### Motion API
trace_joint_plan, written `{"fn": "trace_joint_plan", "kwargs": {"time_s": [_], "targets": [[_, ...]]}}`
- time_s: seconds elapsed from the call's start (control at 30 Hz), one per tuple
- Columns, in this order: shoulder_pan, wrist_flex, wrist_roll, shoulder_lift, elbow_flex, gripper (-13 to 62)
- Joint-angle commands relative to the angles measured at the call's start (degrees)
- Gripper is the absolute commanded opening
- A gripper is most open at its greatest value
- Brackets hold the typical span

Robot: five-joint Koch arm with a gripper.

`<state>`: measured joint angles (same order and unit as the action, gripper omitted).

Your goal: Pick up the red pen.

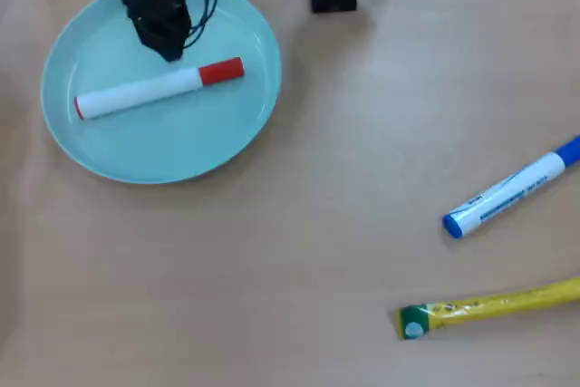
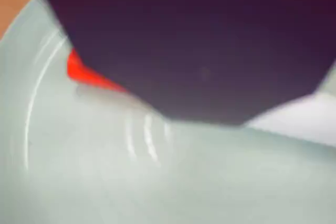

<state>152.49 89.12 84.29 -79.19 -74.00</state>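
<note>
In the overhead view the red pen lies inside a pale blue-green plate at the upper left of the light wooden bench. The pen rests slightly tilted across the plate's middle, its red cap toward the right and its thin red end toward the left, near the plate's left side. The arm comes in from the top edge, a dark mass trailing black cables, and its jaws hang over the upper part of the plate, just above the pen's barrel near the cap; whether they touch it cannot be told from above. The two jaws overlap into one dark shape, so how far apart they stand cannot be told, and nothing can be seen held between them. In the wrist view a large dark blurred part of the gripper fills the upper frame, with a sliver of the red cap showing at its left edge, a bit of white barrel at the right, and the plate's glossy surface below. Well apart, at the right of the bench, lie a white marker with a blue cap and, below it, a yellow stick-shaped packet with a green end.
</note>
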Motion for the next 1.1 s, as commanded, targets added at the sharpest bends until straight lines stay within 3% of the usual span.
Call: {"fn": "trace_joint_plan", "kwargs": {"time_s": [0.0, 0.13, 0.23, 1.07], "targets": [[1.0, -0.2, 1.0, 0.4, 2.5, 27.7], [1.9, -2.1, 0.5, 3.1, 2.5, 40.0], [2.0, -4.0, 0.0, 5.7, 2.5, 43.7], [-0.4, -7.3, -5.8, 20.0, 8.2, 43.0]]}}
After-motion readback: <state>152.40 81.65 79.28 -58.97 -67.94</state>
